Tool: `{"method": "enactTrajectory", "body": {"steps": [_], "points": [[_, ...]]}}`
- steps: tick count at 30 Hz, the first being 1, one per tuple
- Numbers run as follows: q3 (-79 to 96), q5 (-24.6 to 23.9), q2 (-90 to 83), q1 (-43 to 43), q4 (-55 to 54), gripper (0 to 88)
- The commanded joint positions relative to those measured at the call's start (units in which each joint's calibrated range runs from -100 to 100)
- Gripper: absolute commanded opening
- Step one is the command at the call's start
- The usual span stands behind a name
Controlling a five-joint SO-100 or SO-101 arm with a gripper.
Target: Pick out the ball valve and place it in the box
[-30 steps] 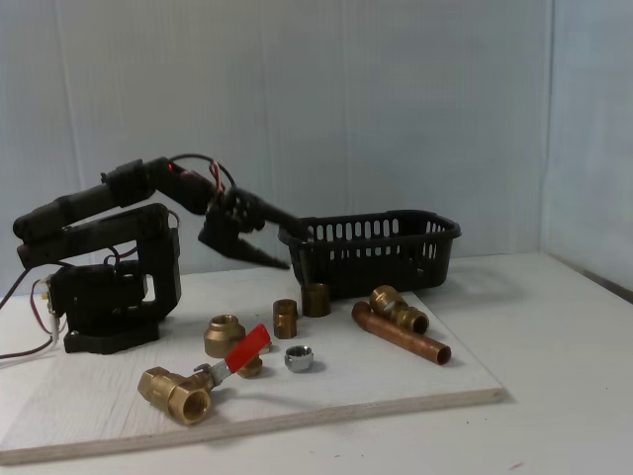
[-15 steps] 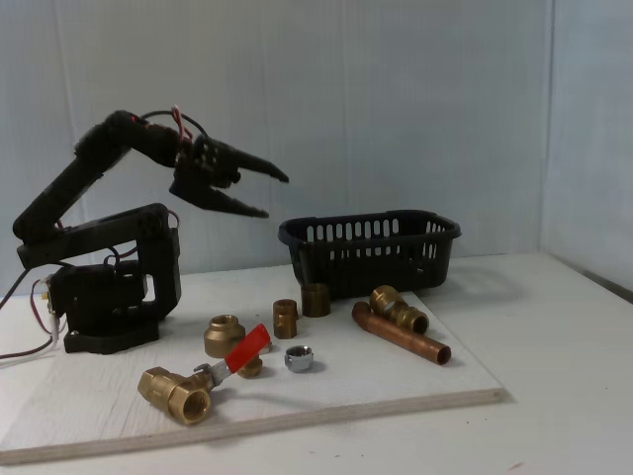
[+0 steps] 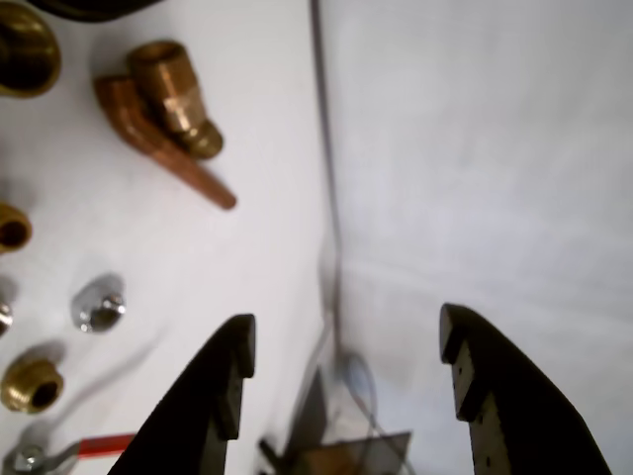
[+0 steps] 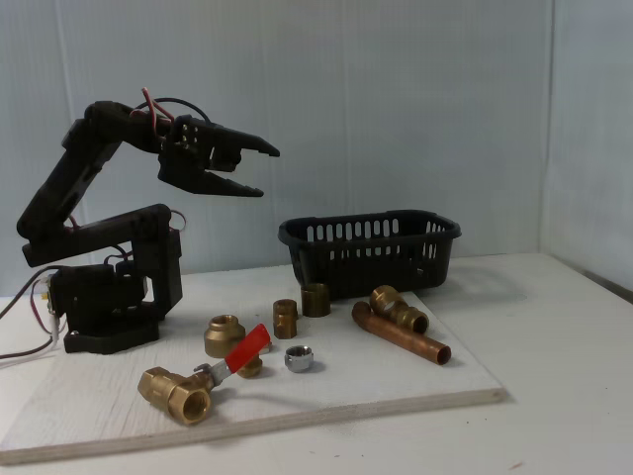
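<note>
The ball valve (image 4: 181, 391), a brass body with a flat red lever handle (image 4: 247, 348), lies at the front left of the white board in the fixed view. Its red handle (image 3: 99, 445) peeks in at the bottom left of the wrist view. The box, a black slotted basket (image 4: 368, 224), stands at the back of the board. My gripper (image 4: 267, 172) hangs open high in the air, left of the basket and well above the fittings, holding nothing. In the wrist view the gripper (image 3: 348, 329) stands wide apart over the board's edge.
A brass elbow on a copper pipe (image 4: 401, 327) lies right of centre. Small brass couplings (image 4: 285, 318) and a chrome nut (image 4: 299, 358) sit between it and the valve. The arm's base (image 4: 109, 297) stands at the left. The board's edge (image 3: 321, 148) runs down the wrist view.
The arm has lifted: the gripper rose from beside the basket's left rim to high above the board and drew slightly left. It stays open and empty. Nothing on the board moved.
</note>
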Motion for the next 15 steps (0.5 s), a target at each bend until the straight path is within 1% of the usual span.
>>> {"method": "enactTrajectory", "body": {"steps": [1, 6, 15], "points": [[-2.0, 0.1, 0.6, 1.4, 0.2, 20.0], [-2.9, -0.1, 2.7, 1.5, 0.3, 20.0], [-11.9, 0.1, 16.4, 1.6, 0.2, 20.0]]}}
